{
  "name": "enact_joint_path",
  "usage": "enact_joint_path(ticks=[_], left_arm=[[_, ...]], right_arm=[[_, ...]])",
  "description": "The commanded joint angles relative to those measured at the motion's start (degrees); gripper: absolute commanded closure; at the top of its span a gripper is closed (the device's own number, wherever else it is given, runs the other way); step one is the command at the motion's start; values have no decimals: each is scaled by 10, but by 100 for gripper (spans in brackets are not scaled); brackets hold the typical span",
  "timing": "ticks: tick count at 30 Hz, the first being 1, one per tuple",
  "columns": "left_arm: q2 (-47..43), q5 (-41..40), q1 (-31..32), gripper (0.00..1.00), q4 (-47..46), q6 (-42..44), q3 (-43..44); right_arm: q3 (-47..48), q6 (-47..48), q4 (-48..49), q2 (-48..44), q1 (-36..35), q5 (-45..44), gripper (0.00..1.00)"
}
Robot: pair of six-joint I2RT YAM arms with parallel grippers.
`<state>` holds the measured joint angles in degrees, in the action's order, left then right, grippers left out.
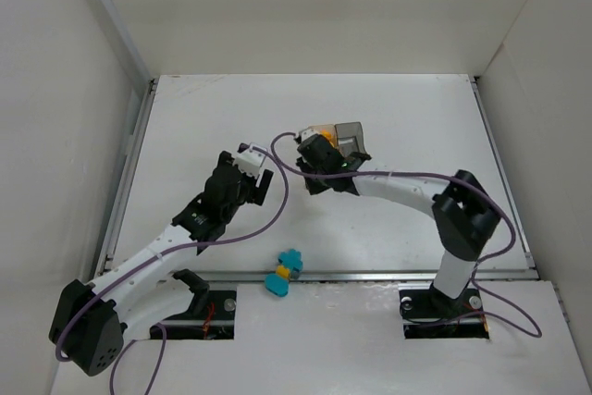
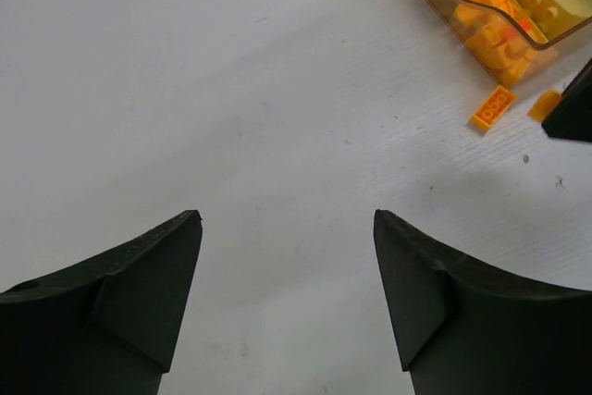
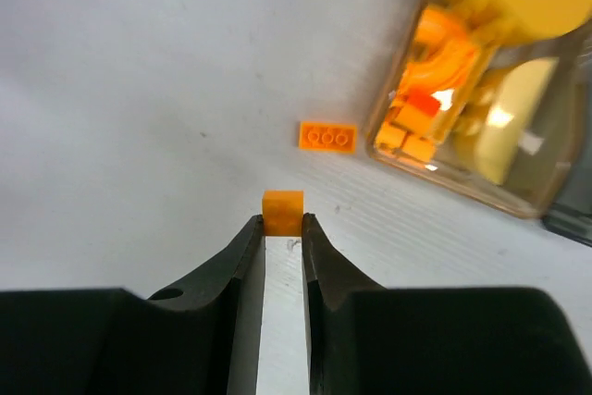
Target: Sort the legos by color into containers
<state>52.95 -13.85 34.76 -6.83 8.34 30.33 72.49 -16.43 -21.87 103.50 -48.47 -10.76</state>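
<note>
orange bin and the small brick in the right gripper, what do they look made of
Orange bin: likely hard tinted plastic, glossy and see-through; pieces inside show through its wall. Small orange brick in the right gripper: probably moulded opaque plastic, smooth, with even colour and crisp edges.

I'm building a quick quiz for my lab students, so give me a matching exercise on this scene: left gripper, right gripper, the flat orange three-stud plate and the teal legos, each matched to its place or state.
Column one:
1. left gripper
2. right gripper
3. flat orange plate
4. teal legos

Column two:
A. lying flat beside the amber bin
B. closed on a small orange brick
C. at the near edge of the table, far from the bin
D. open, holding nothing

Pairs: 1-D, 2-B, 3-A, 4-C.
</note>
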Motion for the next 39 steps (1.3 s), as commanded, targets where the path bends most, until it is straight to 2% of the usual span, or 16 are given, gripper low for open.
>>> enact_joint_path(ticks=[1,5,9,11,15,16,17,21,22,30,35,39], left_arm=[[-3,37,-2,30,-27,13,-11],[9,117,-2,31,-55,49,-23],[44,169,-2,18,-68,87,-23],[72,187,-2,16,-76,108,-16],[123,225,-2,15,-108,143,13],[135,236,-2,13,-115,149,21],[148,252,-2,11,-115,150,30],[238,277,-2,11,-109,169,84],[253,277,-2,11,-109,169,103],[380,263,8,9,-85,222,205],[428,250,21,8,-79,294,230],[461,245,21,8,-51,306,264]], right_arm=[[39,16,6,-86,4,-47,100],[101,21,-40,-73,49,-56,100],[172,43,-84,-9,93,-42,100],[180,57,-90,9,100,-26,100],[181,62,-77,23,105,-15,84],[173,62,-77,23,110,-9,73],[172,62,-71,23,110,-9,69],[150,62,-53,23,132,19,65],[150,69,-45,23,141,26,65],[132,94,-34,28,169,102,46],[154,119,-40,42,174,116,44],[159,125,-45,42,180,127,47]])
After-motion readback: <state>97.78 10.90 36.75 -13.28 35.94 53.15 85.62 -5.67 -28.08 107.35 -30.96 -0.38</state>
